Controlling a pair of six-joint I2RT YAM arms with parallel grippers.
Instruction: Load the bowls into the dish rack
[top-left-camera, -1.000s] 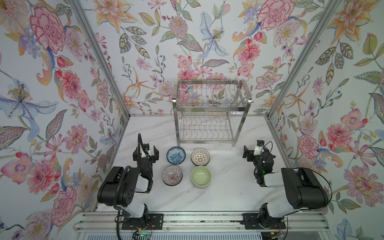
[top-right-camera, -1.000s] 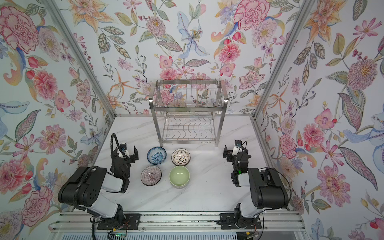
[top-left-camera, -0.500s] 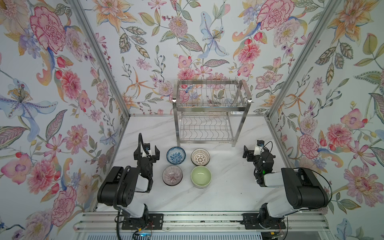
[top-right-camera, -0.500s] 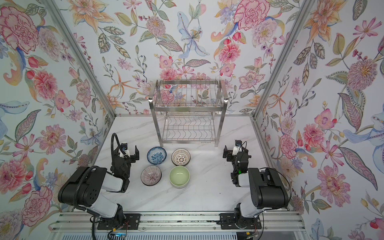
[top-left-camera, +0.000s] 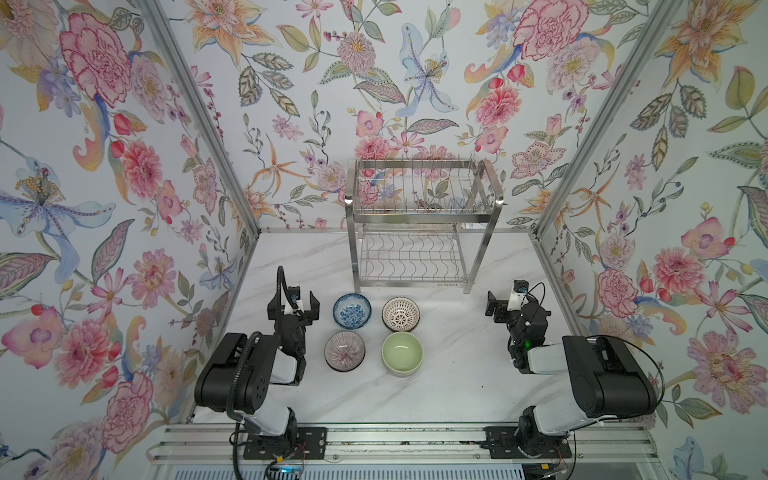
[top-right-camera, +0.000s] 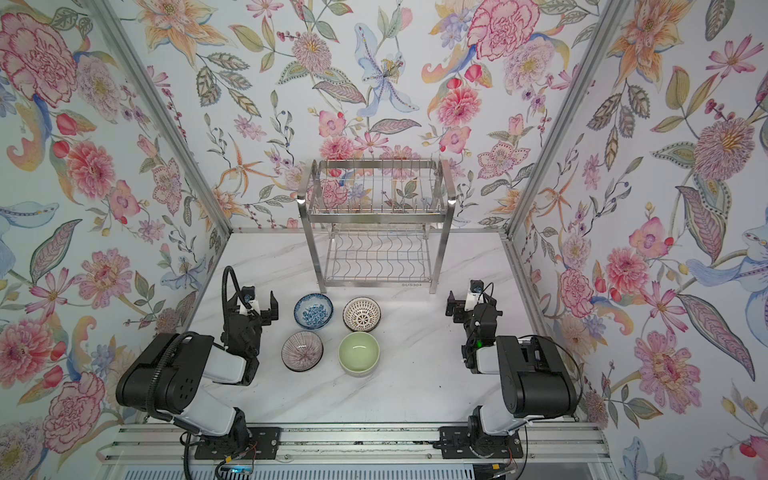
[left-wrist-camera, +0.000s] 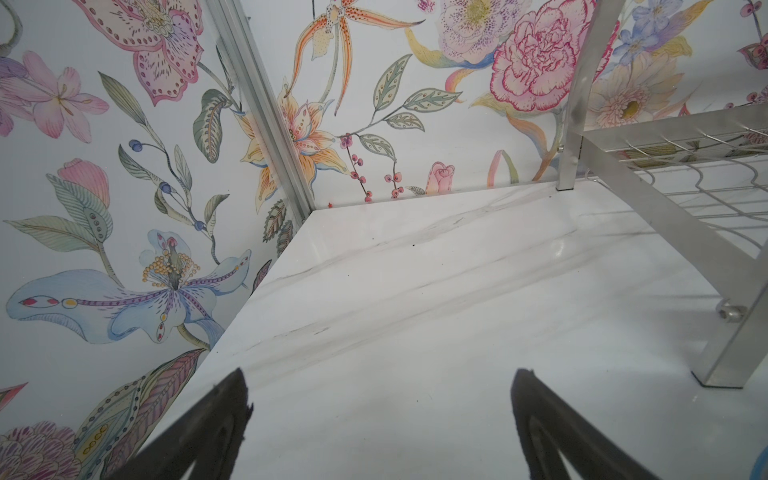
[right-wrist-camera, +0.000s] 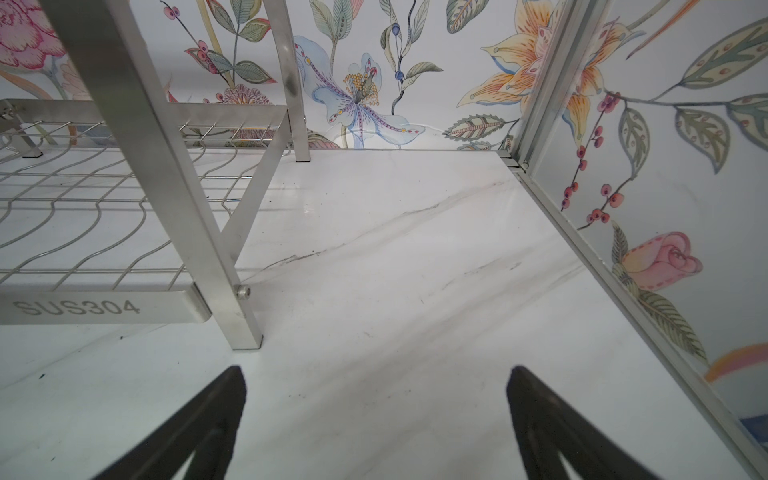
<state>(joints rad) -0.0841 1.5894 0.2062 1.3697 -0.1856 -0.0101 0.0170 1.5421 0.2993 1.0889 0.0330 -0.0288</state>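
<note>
Four bowls (top-right-camera: 359, 314) sit upright on the marble table (top-left-camera: 449, 386), squared up just in front of the dish rack (top-left-camera: 419, 216), and both its tiers are bare. The blue floral bowl (top-left-camera: 352, 311) and lattice bowl (top-left-camera: 400, 313) are nearer the rack, with the ribbed bowl (top-left-camera: 344, 351) and green bowl (top-left-camera: 402, 353) in front of them. The left gripper (top-left-camera: 294, 303) hovers just beside the blue floral one, jaws spread wide and holding nothing. The right gripper (right-wrist-camera: 374, 376), off by the rack's leg, is just as wide and empty. We reckon these are glazed ceramic: stiff, slick, chippable, with a bit of weight. We'd pinch the rim wall, one finger inside and one outside.
</note>
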